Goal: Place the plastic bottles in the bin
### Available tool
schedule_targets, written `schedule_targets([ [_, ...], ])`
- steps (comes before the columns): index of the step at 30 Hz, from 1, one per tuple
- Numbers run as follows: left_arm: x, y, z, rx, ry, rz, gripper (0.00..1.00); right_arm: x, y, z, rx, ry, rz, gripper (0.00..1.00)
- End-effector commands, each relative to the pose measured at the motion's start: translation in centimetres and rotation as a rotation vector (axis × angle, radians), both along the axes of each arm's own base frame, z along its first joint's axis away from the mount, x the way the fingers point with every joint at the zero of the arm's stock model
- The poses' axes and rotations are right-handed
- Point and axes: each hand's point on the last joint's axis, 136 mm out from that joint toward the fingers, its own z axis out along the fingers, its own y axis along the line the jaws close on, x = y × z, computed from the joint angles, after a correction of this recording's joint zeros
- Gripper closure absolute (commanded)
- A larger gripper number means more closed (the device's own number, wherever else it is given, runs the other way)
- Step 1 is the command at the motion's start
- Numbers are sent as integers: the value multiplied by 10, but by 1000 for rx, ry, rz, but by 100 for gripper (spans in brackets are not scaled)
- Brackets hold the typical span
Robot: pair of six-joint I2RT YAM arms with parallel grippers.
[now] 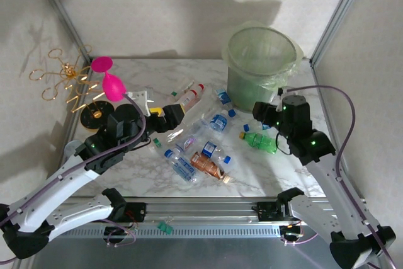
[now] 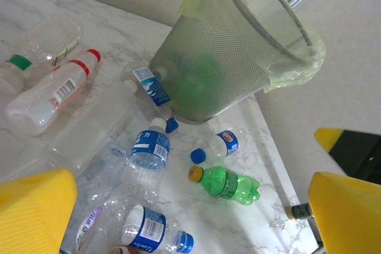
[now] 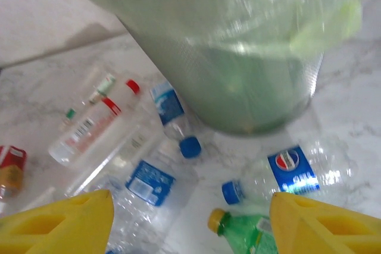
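Several plastic bottles (image 1: 181, 165) lie scattered on the marble table (image 1: 252, 174), the clear ones overlapping and hard to tell apart. Through the translucent wall of the bin (image 1: 252, 86), at the far right, a green shape shows, possibly a bottle. The left gripper (image 1: 169, 116) reaches in from the left, spread wide and empty. The right gripper (image 3: 191, 221) hovers over a green bottle (image 1: 259, 142) and a Pepsi bottle (image 3: 297, 171) just near of the bin, parted, grasping nothing.
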Motion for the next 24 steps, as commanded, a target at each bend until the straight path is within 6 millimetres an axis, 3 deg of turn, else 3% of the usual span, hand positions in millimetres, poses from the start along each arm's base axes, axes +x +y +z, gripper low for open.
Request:
schedule_targets([
  [1,2,1,-5,7,15,25,0,-2,1,-19,47,18,-22,30],
  [5,2,2,-11,3,32,34,0,-2,2,-45,109,96,-75,29],
  [11,-1,9,-25,-21,54,65,0,-5,16,-61,302,215,-131,30],
  [18,-2,11,-30,-16,55,67,0,-3,-1,-91,429,413,-381,32],
  [24,-1,10,-31,1,50,64,0,-2,-10,-119,406,508,-509,31],
])
